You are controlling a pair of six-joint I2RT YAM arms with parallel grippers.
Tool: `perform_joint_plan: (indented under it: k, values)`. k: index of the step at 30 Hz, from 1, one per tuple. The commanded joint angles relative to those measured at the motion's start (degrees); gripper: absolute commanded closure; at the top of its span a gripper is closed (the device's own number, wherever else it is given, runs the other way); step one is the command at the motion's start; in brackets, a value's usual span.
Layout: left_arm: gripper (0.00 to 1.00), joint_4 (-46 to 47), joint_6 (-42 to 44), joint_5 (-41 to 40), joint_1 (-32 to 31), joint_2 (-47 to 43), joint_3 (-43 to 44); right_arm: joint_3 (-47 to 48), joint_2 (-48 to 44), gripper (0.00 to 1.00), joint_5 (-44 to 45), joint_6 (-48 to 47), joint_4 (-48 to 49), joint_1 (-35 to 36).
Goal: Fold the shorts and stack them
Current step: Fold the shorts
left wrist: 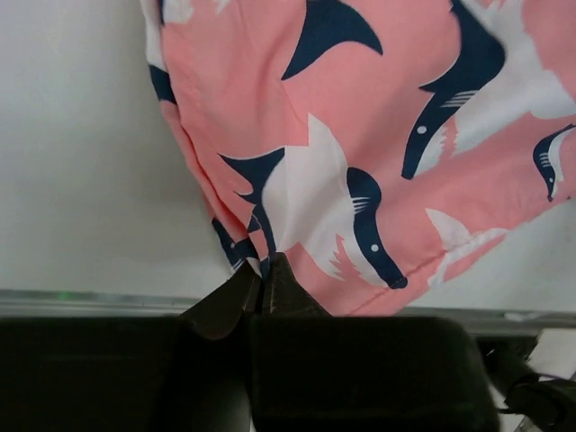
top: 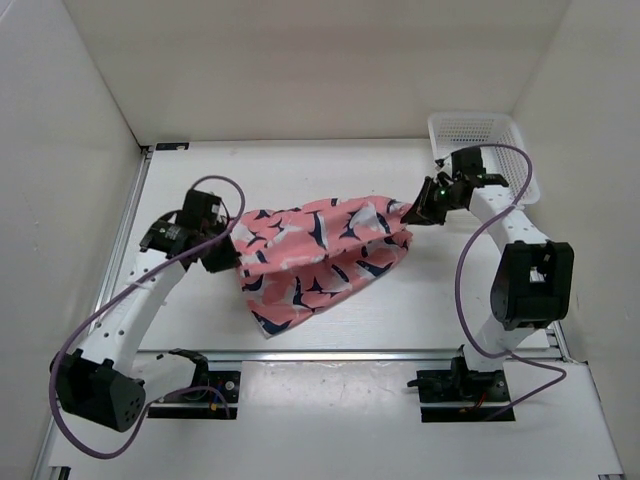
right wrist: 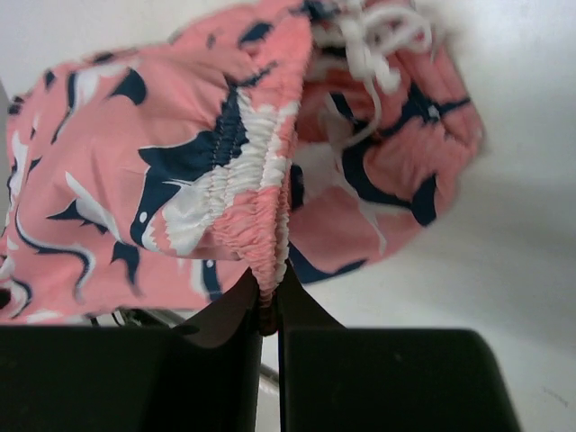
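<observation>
The left gripper (left wrist: 263, 281) is seen clenched on a hem edge of the shorts (top: 320, 258), the right gripper (right wrist: 268, 301) on their gathered waistband, the cloth being held spread between both over the table (top: 450, 305) middle.

Shorts (top: 320, 255): salmon-pink, printed all over w/ navy-and-white shark shapes. Some of the shapes have a tiny white eye dot & thin white stripes on the navy. Waistband (right wrist: 261, 198) is the same pink w/ navy & white patches. Drawstring (right wrist: 373, 40) is white. My left hand (left wrist: 263, 281) & right hand (right wrist: 268, 301) are black. My arms (top: 150, 300) are white w/ black joints, and the cables (top: 459, 290) are purple. Tabletop (top: 430, 310) is off-white. Basket (top: 470, 130) is white mesh.
</observation>
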Motion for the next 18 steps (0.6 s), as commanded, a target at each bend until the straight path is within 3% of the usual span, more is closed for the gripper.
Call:
perform_joint_plan:
  k: [1, 6, 10, 14, 18]
  values:
    - [0.9, -0.24, -4.24, 0.29, -3.67, -2.14, -5.8, -4.19, -4.54, 0.96, 1.07, -1.88, -1.98, -0.03]
    - [0.9, 3.18, -11.27, -1.82, -10.43, -2.76, -13.36, -10.18, -6.31, 0.96, 7.05, -1.36, 1.43, -0.03]
    - [0.9, 4.24, -16.03, -4.64, -13.61, -1.27, -14.52, -9.58, -4.81, 0.99, 7.05, -0.83, 3.99, -0.03]
    - [0.9, 2.75, -16.56, -8.32, -14.75, -0.74, -10.57, -7.38, -4.81, 0.99, 7.05, -0.3, 3.2, -0.03]
    - [0.9, -1.64, -13.14, -12.28, -10.9, 4.33, -0.48, -0.64, -4.47, 0.99, 6.44, 0.4, 3.2, -0.03]
